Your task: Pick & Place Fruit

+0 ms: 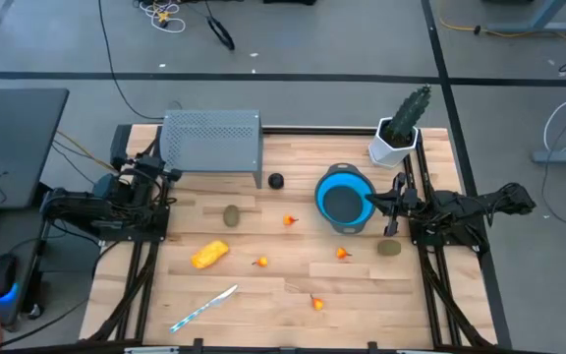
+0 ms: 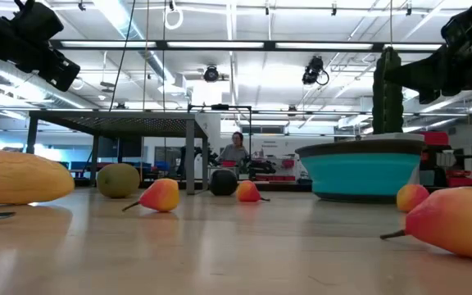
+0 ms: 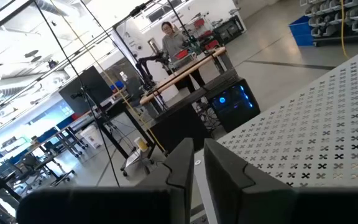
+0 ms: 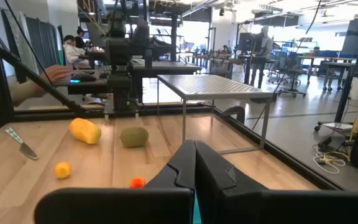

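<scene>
The toy fruit lies scattered on the wooden table. The yellow-orange oblong (image 1: 209,255) (image 4: 84,130) is near the left side. One olive-brown oval (image 1: 232,214) (image 4: 133,137) lies mid-table and the other (image 1: 389,248) by the right arm. The black ball (image 1: 276,181) sits just right of a grey box. Several orange-red pieces (image 1: 290,220) (image 1: 260,262) (image 1: 343,253) (image 1: 316,302) are spread around. My left gripper (image 1: 170,177) (image 3: 199,165) hovers slightly open at the left edge beside the grey box. My right gripper (image 1: 373,202) (image 4: 195,163) hangs shut at the right rim of a blue bowl.
A blue bowl (image 1: 344,199) (image 2: 363,172) stands right of centre. A grey perforated box (image 1: 212,141) sits at the far left edge, a green cactus in a white pot (image 1: 401,128) at the far right corner. A white-and-blue knife (image 1: 204,307) lies near the front. People sit at desks beyond.
</scene>
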